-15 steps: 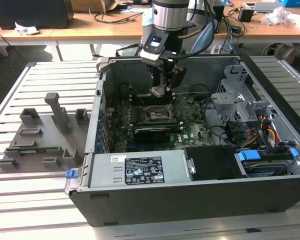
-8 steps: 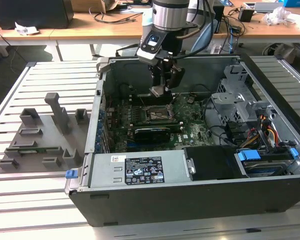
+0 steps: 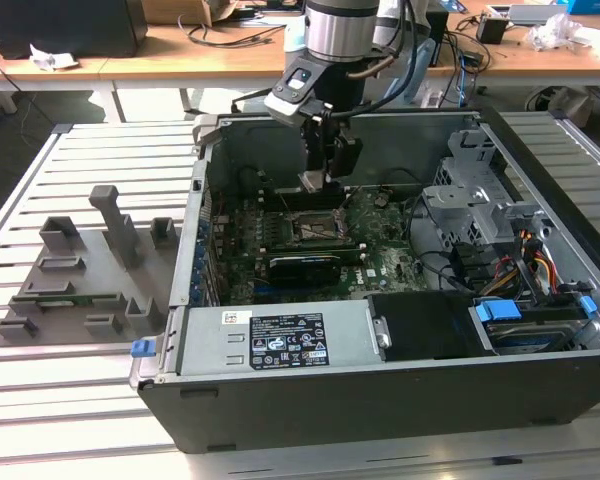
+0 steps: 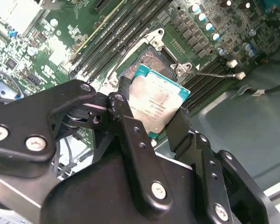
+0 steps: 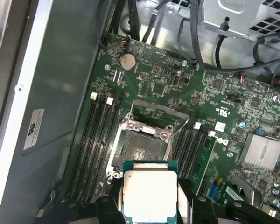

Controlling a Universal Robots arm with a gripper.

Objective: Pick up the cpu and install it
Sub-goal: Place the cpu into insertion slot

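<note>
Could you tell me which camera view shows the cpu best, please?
The second wrist view: the cpu fills the middle, its metal top and green rim plain, clamped at two edges above the socket. The first wrist view shows its pale top; the exterior view, a small sliver under the gripper.

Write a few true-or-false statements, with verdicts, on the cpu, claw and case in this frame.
1. The claw is shut on the cpu. True.
2. The cpu sits in the socket. False: it is held off the socket, which is empty.
3. The computer case lies open, motherboard exposed. True.
4. The grey parts holder lies at the exterior view's right of the case. False: it lies at the left.
</note>
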